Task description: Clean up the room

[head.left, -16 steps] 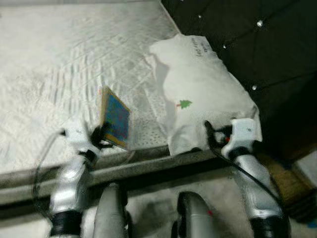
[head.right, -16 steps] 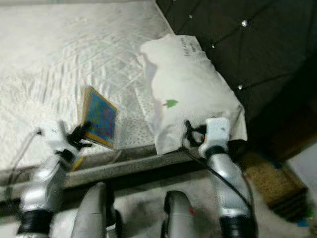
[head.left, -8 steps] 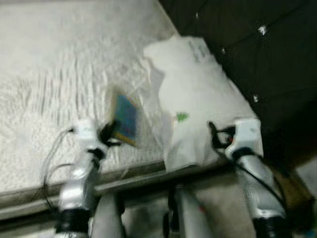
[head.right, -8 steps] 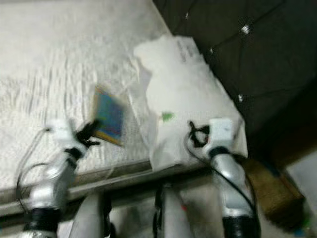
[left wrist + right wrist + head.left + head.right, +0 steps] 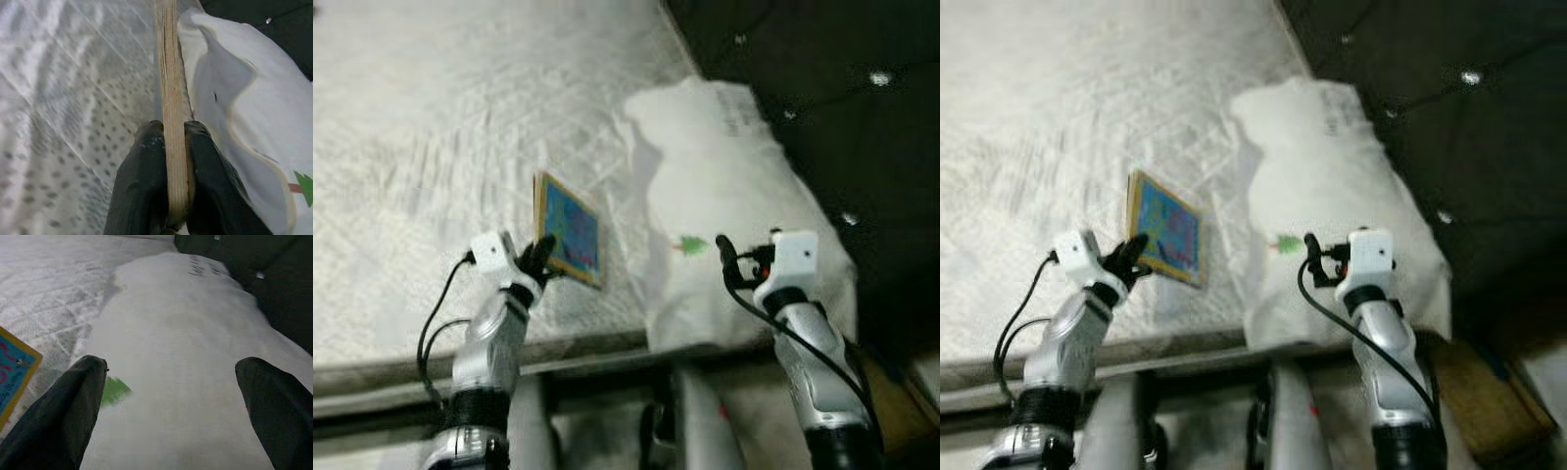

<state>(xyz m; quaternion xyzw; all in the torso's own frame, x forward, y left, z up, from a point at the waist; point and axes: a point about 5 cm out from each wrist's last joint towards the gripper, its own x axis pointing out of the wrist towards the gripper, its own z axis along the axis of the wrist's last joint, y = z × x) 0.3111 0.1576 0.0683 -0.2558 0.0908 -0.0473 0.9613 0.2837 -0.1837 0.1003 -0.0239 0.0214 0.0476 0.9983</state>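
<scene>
Left gripper (image 5: 166, 171) clamps the book (image 5: 568, 240) by its edge, upright above the mattress (image 5: 431, 137), just beside the pillow (image 5: 724, 196). Right gripper (image 5: 171, 401) hovers spread over the pillow (nothing held). Book not yet put away.

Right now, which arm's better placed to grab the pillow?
Right. The right gripper hangs open just above the pillow, its fingers spread over the near end. The left gripper is shut on the book over the mattress, so it isn't free.
</scene>
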